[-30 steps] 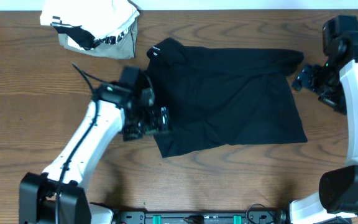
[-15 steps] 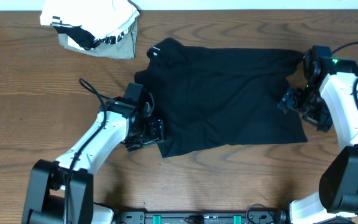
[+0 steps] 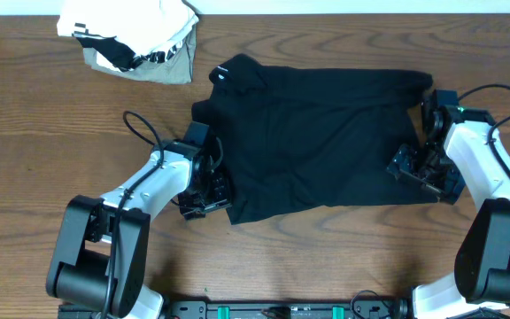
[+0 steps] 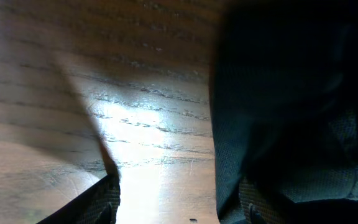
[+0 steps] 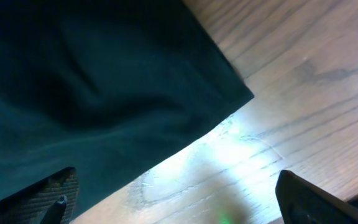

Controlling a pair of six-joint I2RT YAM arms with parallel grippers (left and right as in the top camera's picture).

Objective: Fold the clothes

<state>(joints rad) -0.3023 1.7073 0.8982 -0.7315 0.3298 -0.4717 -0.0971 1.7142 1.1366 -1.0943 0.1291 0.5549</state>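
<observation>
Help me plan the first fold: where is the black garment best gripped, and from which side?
Take the black garment by its near corners, left gripper from the left, right gripper from the right, low along the table. It lies flat, so only its edges offer a lip.

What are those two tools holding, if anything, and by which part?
Nothing is gripped. Both tools stand open: the left tool straddles the black garment's left edge, the right tool its near right corner.
</observation>
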